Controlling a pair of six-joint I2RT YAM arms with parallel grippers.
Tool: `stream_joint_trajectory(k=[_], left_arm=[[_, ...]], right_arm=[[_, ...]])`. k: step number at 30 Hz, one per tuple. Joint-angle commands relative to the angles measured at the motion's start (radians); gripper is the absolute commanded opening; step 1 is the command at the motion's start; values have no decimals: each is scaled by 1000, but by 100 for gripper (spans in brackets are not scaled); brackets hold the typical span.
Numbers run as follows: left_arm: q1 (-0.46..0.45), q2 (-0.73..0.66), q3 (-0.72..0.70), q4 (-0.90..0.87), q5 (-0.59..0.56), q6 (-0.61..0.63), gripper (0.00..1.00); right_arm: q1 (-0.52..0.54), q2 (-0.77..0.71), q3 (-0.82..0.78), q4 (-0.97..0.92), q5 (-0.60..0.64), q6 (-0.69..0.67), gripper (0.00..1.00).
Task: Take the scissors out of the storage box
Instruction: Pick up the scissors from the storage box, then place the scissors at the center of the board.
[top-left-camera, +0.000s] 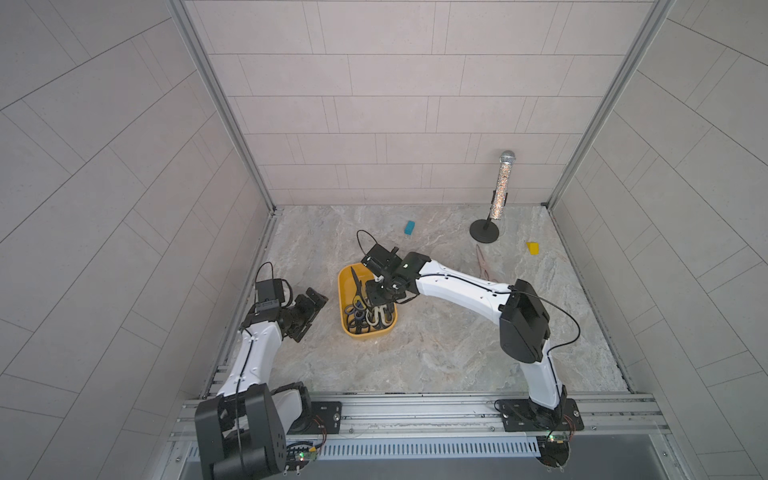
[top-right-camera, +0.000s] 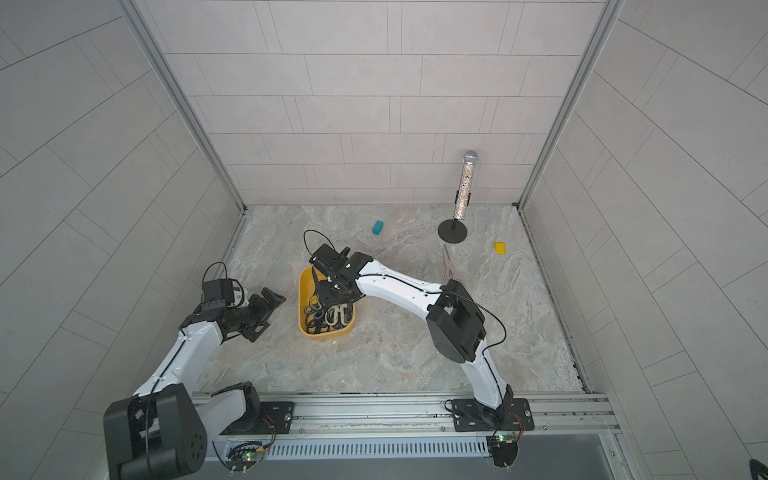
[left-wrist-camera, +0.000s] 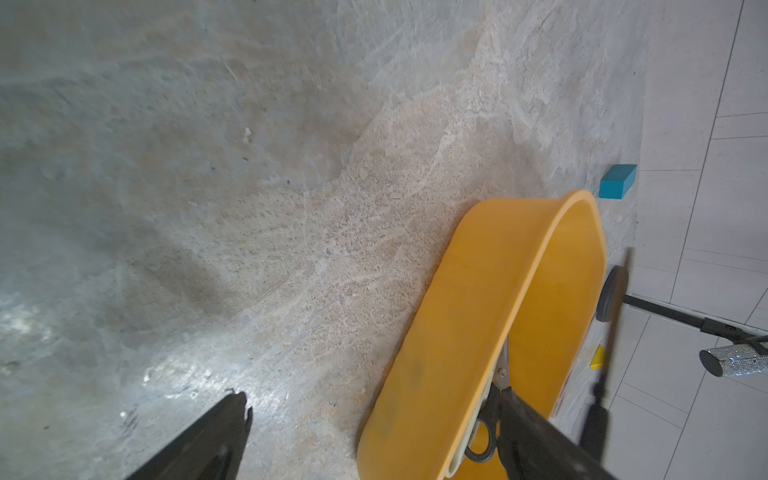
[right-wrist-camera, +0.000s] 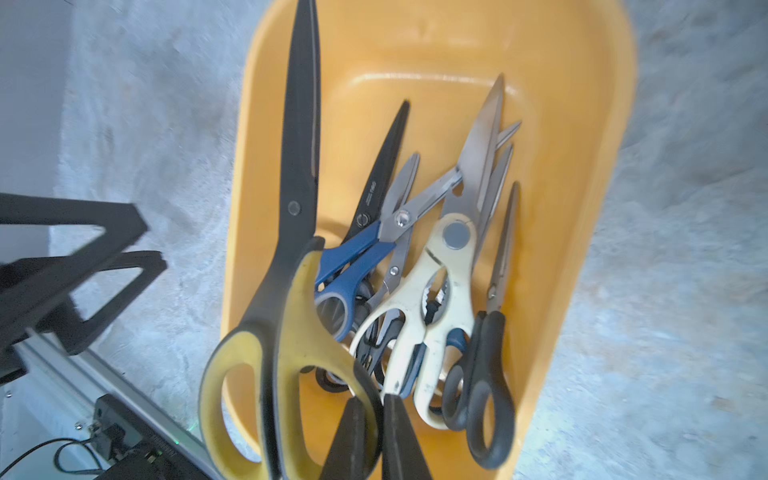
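Note:
The mustard storage box (top-left-camera: 341, 291) (top-right-camera: 302, 299) (right-wrist-camera: 582, 166) holds several scissors in a heap (right-wrist-camera: 449, 266), handles toward the near end. My right gripper (top-left-camera: 380, 291) (top-right-camera: 332, 291) (right-wrist-camera: 376, 405) reaches into the box from above and is shut on the handle ring of the yellow-and-black scissors (right-wrist-camera: 291, 316), whose long black blade (top-left-camera: 354, 278) runs along the box's left wall. Cream, blue and black-handled pairs lie beside it. One pale pink pair (top-left-camera: 482, 262) (top-right-camera: 448, 262) lies on the table to the right. My left gripper (top-left-camera: 309, 309) (top-right-camera: 266, 309) (left-wrist-camera: 370, 397) hangs open left of the box (left-wrist-camera: 457, 311), holding nothing.
A teal block (top-left-camera: 409, 227) lies behind the box and a small yellow block (top-left-camera: 533, 247) sits far right. A glittery microphone on a round black stand (top-left-camera: 484, 230) rises at the back right. Tiled walls close in three sides, and a metal rail (top-left-camera: 415, 409) runs along the front.

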Motion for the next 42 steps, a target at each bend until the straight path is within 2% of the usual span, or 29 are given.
stream_joint_trajectory(k=[1,6,10,16,19,24,31,42], left_arm=[[8,28,15,0,13,22,100],[6,39,16,-3,8,21,100],[3,40,25,-17,-10,30,100],[-40,104,76,-45,-47,61,100],[-60,115,115,-62,-84,70,100],[-102,128,181,-118,-128,80,100],[-141,101,243,-213,-136,94,100],[-150,64,232,-279,-125,85,100]], right_arm=[[-38,-99,-49,-23,20,-39,0],[-162,-205,-159,-21,-2,-94,0],[-310,-267,-249,-17,-35,-165,0],[-520,-286,-346,-14,-34,-229,0],[-574,-281,-385,0,-20,-270,0],[-621,-230,-422,0,16,-325,0],[-631,-226,-523,68,139,-412,0],[-631,-195,-645,259,121,-349,0]])
